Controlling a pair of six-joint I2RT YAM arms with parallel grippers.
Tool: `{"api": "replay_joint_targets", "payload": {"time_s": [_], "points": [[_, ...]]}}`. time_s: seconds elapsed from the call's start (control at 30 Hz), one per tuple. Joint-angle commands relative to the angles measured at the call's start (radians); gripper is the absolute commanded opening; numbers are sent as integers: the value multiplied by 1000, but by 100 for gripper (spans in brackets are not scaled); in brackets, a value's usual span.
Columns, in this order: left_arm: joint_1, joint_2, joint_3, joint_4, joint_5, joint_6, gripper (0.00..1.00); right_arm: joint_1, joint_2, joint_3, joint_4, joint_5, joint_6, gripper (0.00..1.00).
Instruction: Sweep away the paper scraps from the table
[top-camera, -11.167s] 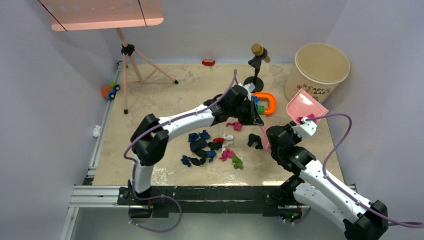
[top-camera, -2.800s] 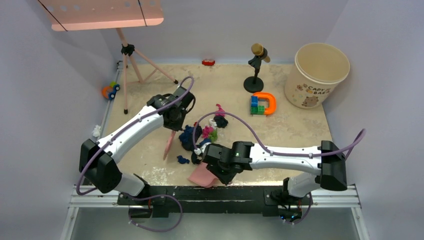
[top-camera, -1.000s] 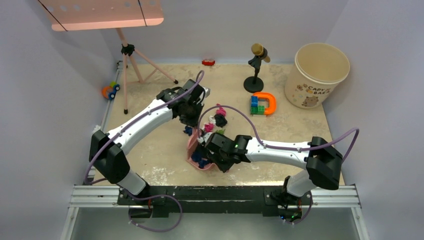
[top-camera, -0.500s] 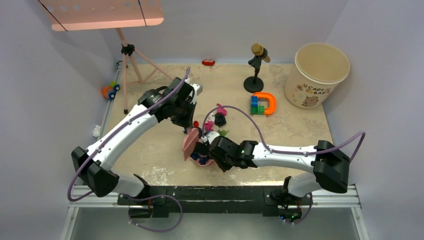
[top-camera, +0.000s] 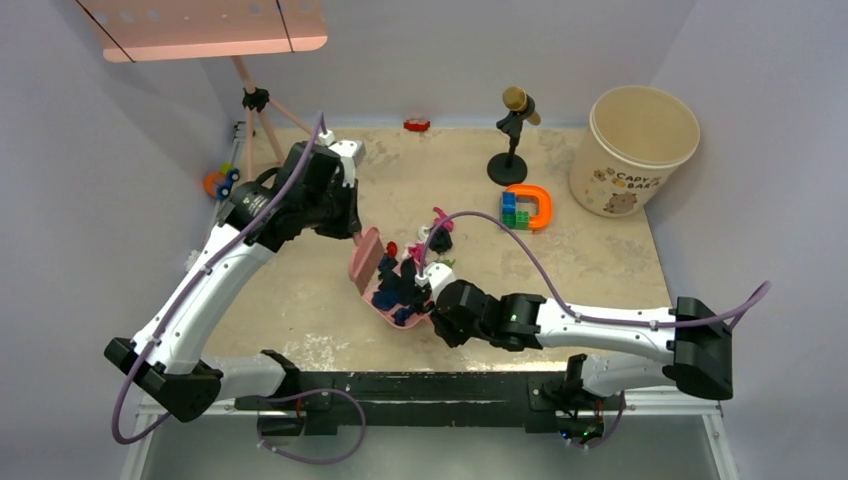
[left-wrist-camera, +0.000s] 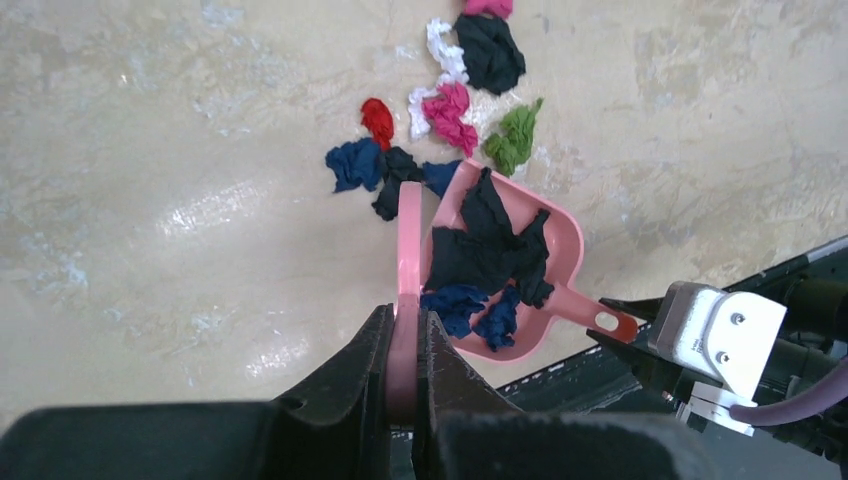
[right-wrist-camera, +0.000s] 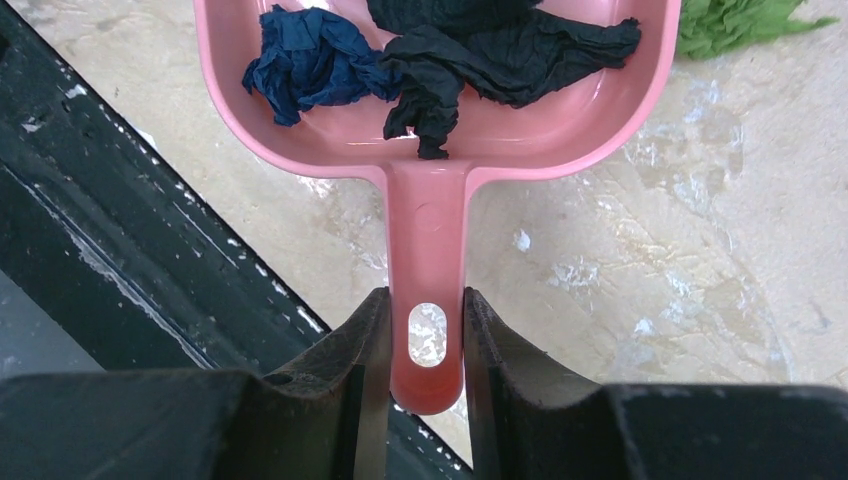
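Left claw (left-wrist-camera: 405, 338) pinching pink brush (left-wrist-camera: 409, 240), mottled beige table (left-wrist-camera: 200, 150), lilac walls (top-camera: 450, 50)

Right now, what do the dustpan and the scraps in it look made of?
Dustpan: likely moulded plastic, pink, smooth and slightly glossy; soft highlights, punched hang hole in the handle. Paper scraps: thin crumpled paper, matte, sharp creases; possibly tissue.

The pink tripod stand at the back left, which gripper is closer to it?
Left. The left gripper, shut on the pink brush, is close beside the tripod stand legs. The right gripper, shut on the dustpan handle, is farther off, toward the near edge.
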Motion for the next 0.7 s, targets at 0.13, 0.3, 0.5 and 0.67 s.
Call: {"api": "replay_joint_targets", "payload": {"time_s": [0.13,0.3,0.5,0.67], "points": [[26,-35,35,69,-133,-36,0,2,-98,-49,29,25,75,0],[58,-63,-94,90,-268,-88,0,-6,-143,-23,-38,75,125,0],[59,-214,-337,222,-272,-164,0,-146,-188,88,-217,60,151,0],[59,-287,-428,220,-238,-200,0,-312,-255,199,-362,38,125,0]]}}
